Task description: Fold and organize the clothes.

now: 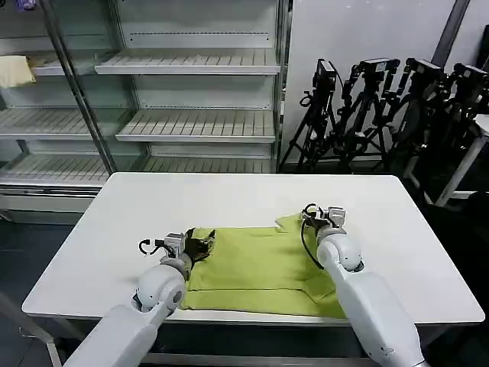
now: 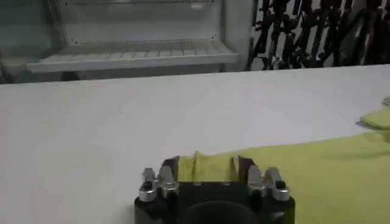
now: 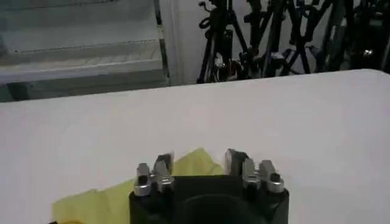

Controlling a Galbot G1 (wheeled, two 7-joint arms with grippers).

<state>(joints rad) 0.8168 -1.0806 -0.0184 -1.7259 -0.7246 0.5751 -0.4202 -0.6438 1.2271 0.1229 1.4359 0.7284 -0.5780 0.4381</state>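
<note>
My left pincer point(image 1: 200, 243) is clamped on the lime T-shirt's point(image 1: 256, 267) left edge, fabric bunched between its fingers point(image 2: 172, 167); my right pincer point(image 1: 321, 217) is closed on the far right corner; the shirt lies flat on the white surface point(image 1: 252, 200)

Lime yellow-green T-shirt point(image 1: 256, 267) on a plain white table point(image 1: 229, 199).

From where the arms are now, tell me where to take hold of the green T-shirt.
Grip the T-shirt at its two far corners, coming from the near side. It lies flat, so only the edges offer a pinch, and the left gripper and right gripper sit there.
</note>
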